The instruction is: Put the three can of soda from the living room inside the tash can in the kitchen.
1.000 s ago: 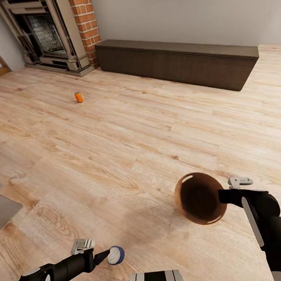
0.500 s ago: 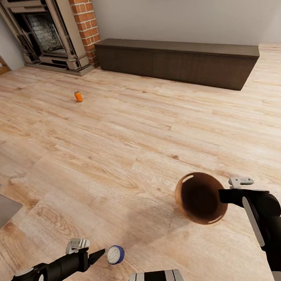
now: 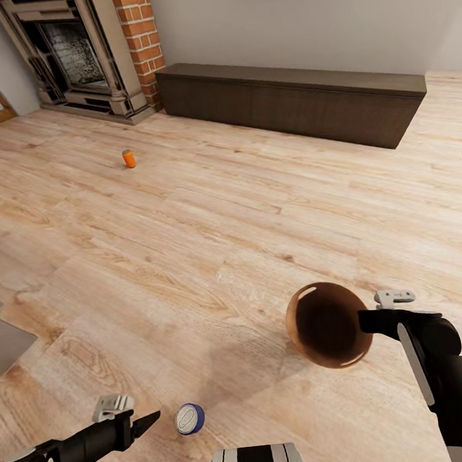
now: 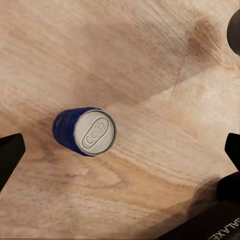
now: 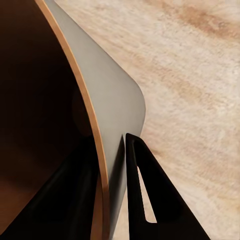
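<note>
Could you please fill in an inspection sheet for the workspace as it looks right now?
Surface: light wood plank floor, bare between the items.
Job's things: blue can standing upright on the floor near the robot; orange can far off toward the fireplace; brown bin held up, tilted, mouth toward the head camera.
Clutter: nothing seen.
Grippers: left gripper open, beside the blue can and apart from it; right gripper pinching the bin's rim, one finger inside and one outside.
Cables: nothing seen.
Surroundings: brick fireplace, long low dark bench, grey wall.
</note>
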You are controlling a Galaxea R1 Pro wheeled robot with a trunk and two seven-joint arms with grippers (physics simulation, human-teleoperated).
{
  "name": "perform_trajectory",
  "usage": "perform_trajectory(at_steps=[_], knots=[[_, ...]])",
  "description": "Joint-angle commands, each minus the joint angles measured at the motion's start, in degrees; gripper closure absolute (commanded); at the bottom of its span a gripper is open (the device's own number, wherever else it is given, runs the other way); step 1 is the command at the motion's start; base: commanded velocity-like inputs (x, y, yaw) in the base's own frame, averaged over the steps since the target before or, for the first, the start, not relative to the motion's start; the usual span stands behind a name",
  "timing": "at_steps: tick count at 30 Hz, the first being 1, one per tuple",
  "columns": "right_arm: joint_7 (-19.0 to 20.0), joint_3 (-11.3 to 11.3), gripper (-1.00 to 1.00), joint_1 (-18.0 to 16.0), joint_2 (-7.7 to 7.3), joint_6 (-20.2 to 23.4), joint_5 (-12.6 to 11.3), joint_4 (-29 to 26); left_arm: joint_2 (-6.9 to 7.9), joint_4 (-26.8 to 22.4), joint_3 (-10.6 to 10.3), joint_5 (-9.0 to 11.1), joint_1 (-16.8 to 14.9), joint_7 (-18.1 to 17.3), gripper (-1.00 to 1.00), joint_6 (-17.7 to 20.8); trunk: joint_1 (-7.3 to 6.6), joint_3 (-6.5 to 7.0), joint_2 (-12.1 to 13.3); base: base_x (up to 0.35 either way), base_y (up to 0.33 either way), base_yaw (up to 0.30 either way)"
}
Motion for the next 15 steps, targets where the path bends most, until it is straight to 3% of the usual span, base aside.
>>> perform_trajectory(at_steps=[1,5,15], knots=[[0.38,0.0,1.0,-0.01,-0.01,0.0,-0.35,-0.01,-0.01,0.33,-0.01,-0.05,-0.03,0.03,-1.0,-0.04,-0.01,0.0,0.0,0.0,0.0,0.0],[1.08,0.0,1.0,0.0,-0.02,-0.03,0.01,-0.01,0.0,1.25,0.0,-0.13,-0.08,0.07,-1.0,-0.09,-0.01,0.0,0.0,0.0,0.0,0.0],[1.86,-0.04,1.0,-0.02,-0.09,-0.12,0.91,-0.01,0.68,1.78,0.17,2.05,1.39,-3.15,-1.0,-0.94,0.0,0.0,-0.01,0.0,0.0,0.0]])
